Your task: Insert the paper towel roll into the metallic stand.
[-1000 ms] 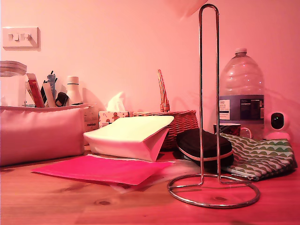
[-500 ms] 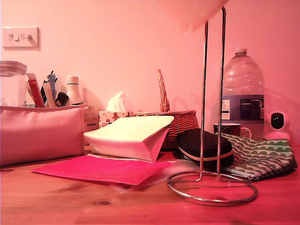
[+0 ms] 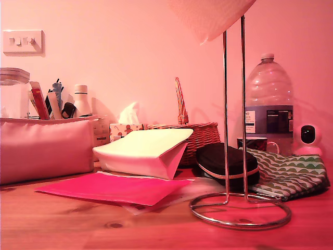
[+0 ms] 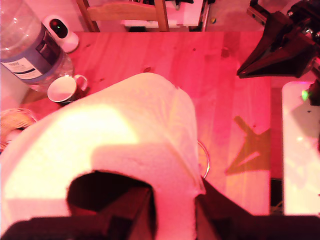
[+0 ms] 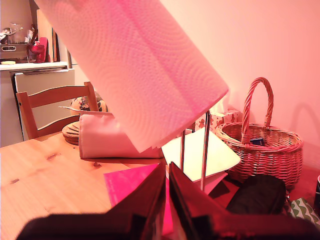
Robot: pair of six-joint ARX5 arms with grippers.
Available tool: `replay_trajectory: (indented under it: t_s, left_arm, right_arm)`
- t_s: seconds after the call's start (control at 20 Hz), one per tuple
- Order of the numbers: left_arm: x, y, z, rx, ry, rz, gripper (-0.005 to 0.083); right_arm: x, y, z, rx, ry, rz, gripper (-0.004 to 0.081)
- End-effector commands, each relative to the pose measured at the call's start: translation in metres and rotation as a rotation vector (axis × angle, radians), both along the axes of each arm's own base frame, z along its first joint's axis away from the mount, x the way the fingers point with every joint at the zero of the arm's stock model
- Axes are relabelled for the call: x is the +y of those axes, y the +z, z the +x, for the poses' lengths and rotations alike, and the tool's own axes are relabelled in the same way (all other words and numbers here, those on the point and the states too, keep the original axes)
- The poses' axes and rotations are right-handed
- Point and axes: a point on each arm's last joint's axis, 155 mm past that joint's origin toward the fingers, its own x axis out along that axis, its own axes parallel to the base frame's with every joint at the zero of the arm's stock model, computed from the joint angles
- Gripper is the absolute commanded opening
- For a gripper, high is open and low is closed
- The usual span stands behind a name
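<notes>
The paper towel roll (image 3: 210, 18) is now seen lower at the top of the exterior view than half a second ago, and the looped top of the metallic stand (image 3: 234, 130), visible a second ago, is hidden behind the roll's lower end. The stand's ring base has also been shifted slightly toward the exterior view's right, and its rods, tilted half a second ago, are upright again (a sign that the roll was probably nudging them). The core is judged to be at, or just over, the rod tops; whether they have entered cannot be told.

The roll is held tilted, its wall pinched by my first gripper (image 4: 172, 200), with one finger seemingly inside the core. The fingers of my second gripper (image 5: 166, 172) are pressed together on nothing, near the rods but apart from them.

Open room is limited behind the stand: a black pouch (image 3: 226, 161) lies just beyond the ring, a water bottle (image 3: 268, 104) stands farther back and a wicker basket (image 3: 200, 135) is set to the exterior view's left. Bare table (image 3: 78, 224) is left nearer the camera. The roll would need to be levelled upright before being lowered, or the light stand may be tipped.
</notes>
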Motion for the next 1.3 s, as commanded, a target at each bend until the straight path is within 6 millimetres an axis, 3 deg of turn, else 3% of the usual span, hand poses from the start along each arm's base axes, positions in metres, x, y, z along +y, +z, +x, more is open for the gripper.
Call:
replay_trajectory:
  t_s: [0.0, 0.5, 0.8, 1.0, 1.25]
  left_arm:
    - [0.007, 0.018, -0.001, -0.047, 0.019, -0.030, -0.0024]
    - [0.014, 0.025, -0.002, -0.070, 0.042, -0.038, -0.0024]
    - [0.009, 0.027, -0.009, -0.050, 0.006, -0.062, -0.0024]
    - [0.002, 0.031, -0.004, -0.066, -0.002, -0.083, -0.0024]
    - [-0.002, 0.017, -0.003, -0.018, -0.011, -0.053, -0.0024]
  right_arm:
    - [0.000, -0.001, 0.001, -0.001, 0.000, 0.000, -0.0013]
    - [0.000, -0.001, 0.001, -0.001, 0.000, 0.001, -0.0013]
    - [0.000, -0.001, 0.001, -0.001, 0.000, 0.001, -0.0013]
    - [0.000, -0.001, 0.001, -0.001, 0.000, 0.001, -0.0013]
    - [0.000, -0.001, 0.001, -0.001, 0.000, 0.001, -0.0013]
